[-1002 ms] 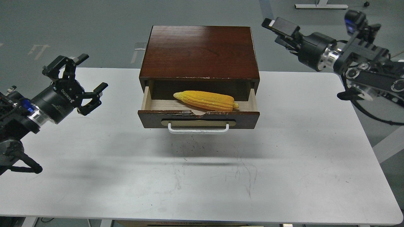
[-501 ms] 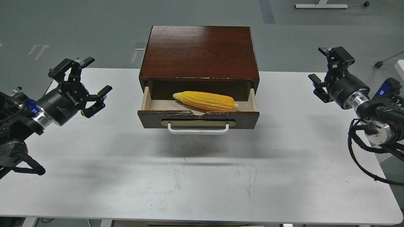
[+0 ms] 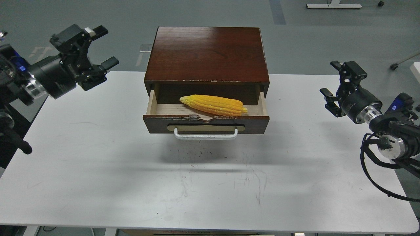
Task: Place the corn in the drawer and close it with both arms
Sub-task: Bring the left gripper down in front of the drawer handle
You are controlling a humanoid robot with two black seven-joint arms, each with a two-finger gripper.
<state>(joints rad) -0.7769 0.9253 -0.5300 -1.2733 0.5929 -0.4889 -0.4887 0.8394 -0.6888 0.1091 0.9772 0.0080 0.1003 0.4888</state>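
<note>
The yellow corn (image 3: 214,105) lies inside the open drawer (image 3: 206,124), its pointed end to the left. The drawer is pulled partway out of the dark wooden cabinet (image 3: 206,54); its white bar handle (image 3: 205,134) faces me. My left gripper (image 3: 104,46) is open and empty, raised above the table's far left corner, well left of the cabinet. My right gripper (image 3: 331,78) is open and empty, over the table's right side, well right of the drawer.
The white table (image 3: 203,183) carries the cabinet at its back middle. Grey floor lies beyond the far edge. A white stand base (image 3: 333,5) sits on the floor at the top right.
My left gripper has risen and moved toward the back. My right gripper came down from high at the back right to the table's right side, then sank slightly. Corn and drawer have not moved.
</note>
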